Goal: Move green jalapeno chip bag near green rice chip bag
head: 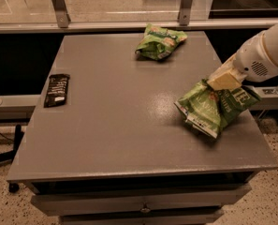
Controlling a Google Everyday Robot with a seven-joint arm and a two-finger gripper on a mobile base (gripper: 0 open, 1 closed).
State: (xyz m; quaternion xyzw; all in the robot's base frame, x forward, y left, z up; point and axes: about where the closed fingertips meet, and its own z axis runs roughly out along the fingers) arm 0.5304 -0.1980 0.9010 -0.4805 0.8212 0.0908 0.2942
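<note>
The green jalapeno chip bag (214,108) is crumpled and hangs tilted over the right side of the grey table (120,125), its lower corner just above the surface with a shadow under it. My gripper (221,83) comes in from the right on the white arm (265,50) and is shut on the bag's upper edge. The green rice chip bag (159,42) lies at the far edge of the table, a little right of centre, well apart from the held bag.
A black flat packet (57,90) lies near the table's left edge. A metal rail with posts (59,6) runs behind the table. The table's right edge (255,125) is close to the held bag.
</note>
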